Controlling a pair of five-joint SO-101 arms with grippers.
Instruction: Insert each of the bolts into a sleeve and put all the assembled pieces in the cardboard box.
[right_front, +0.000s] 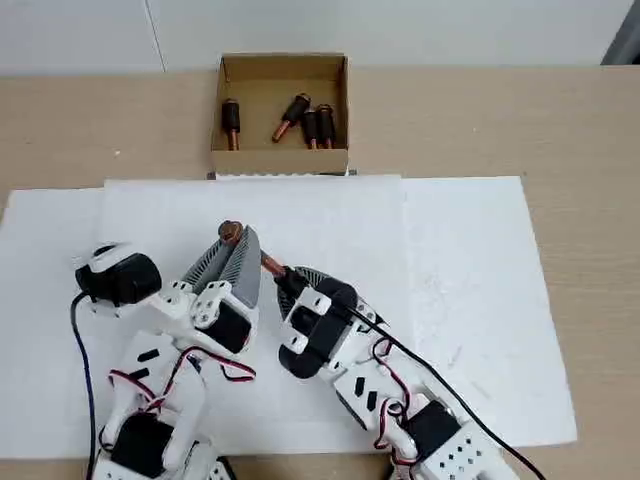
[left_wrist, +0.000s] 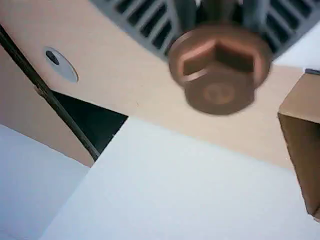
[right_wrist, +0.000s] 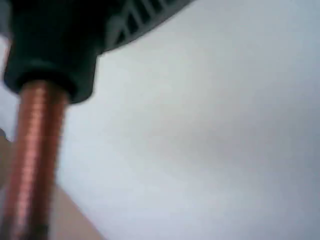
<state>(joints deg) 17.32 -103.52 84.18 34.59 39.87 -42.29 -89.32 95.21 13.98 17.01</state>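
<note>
High view: 4 assembled pcs (right_front: 231, 122) are seen lying in the cardboard box (right_front: 280, 160) at the table's far edge. On the white sheet (right_front: 470, 260), a bolt (right_front: 230, 232) is clamped by the left gripper (right_front: 236, 240). Just beside it, a black sleeve (right_front: 284, 278) is gripped by the right gripper (right_front: 289, 284).
Left wrist view: the bolt head is pinched btw grey fingers (left_wrist: 135, 20), w/ a box corner nearby.
Right wrist view: a copper thread (right_wrist: 35, 160) is seen protruding from the sleeve.

Pale wooden table (right_front: 500, 120) below a white wall (right_front: 400, 30).
White paper sheets (right_front: 480, 300) cover the table's near half, evenly lit.
</note>
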